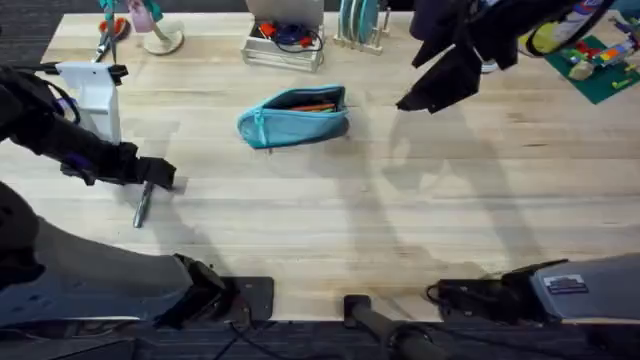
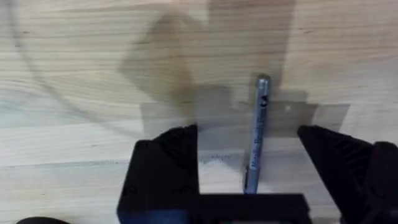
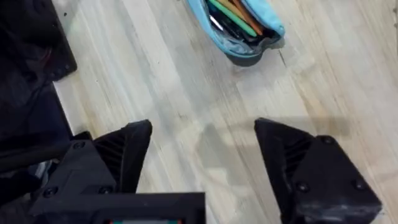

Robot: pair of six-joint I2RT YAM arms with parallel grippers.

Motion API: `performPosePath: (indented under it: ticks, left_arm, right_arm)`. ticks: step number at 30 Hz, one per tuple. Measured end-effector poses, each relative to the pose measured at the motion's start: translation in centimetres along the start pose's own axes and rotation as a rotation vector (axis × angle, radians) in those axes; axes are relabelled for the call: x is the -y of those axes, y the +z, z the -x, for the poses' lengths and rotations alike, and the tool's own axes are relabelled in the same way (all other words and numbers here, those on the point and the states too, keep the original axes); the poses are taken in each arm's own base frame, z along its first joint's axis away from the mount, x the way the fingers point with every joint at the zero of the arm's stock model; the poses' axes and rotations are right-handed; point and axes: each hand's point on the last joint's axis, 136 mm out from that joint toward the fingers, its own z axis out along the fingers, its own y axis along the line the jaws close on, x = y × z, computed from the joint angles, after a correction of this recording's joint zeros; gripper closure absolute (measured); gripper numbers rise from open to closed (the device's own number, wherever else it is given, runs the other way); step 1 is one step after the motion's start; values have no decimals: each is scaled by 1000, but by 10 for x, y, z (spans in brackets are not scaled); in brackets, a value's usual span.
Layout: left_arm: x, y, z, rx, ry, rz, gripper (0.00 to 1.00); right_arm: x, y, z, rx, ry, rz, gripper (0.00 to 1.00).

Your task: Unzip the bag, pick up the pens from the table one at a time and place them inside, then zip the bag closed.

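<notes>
Left wrist view – left pincer [image 2: 249, 165] spread wide astride slim grey pen [image 2: 257, 134] on grainy table [image 2: 74, 74]; right pincer [image 3: 202, 155] open

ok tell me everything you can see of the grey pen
The grey pen is a slim, straight, silvery stick with small dark print along its barrel and a rounded end. It lies flat on the table at the left, apart from the bag. The left gripper is over it, fingers open either side, not touching it.

table [image 1: 420, 230]: matt grained wood | bag [image 1: 293, 120]: soft cloth | pen [image 2: 257, 134]: smooth silvery metal-look
</notes>
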Motion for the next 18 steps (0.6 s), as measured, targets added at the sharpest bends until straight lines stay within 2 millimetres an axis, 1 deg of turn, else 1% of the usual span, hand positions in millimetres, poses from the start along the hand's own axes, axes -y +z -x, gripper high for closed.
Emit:
performPosePath:
  ticks: [3, 4, 5, 8, 9, 11, 18]
  left_arm:
    - [0, 0, 0, 0, -1, 0, 164]
    - [0, 0, 0, 0, -4, -1, 245]
    - [0, 0, 0, -1, -4, -1, 388]
    - [1, 0, -1, -2, -5, -5, 866]
    - [2, 0, -1, -3, -3, -6, 932]
    - [2, -1, -1, -2, -4, -5, 952]
    - [2, -1, -1, -1, -4, -6, 958]
  right_arm:
    - [0, 0, 0, 0, 0, 0, 4]
    - [0, 0, 0, 0, 0, 0, 4]
    - [0, 0, 0, 0, 0, 0, 4]
    - [0, 0, 0, 0, 0, 0, 4]
    - [0, 0, 0, 0, 0, 0, 4]
    - [0, 0, 0, 0, 0, 0, 3]
    - [0, 0, 0, 0, 0, 0, 4]
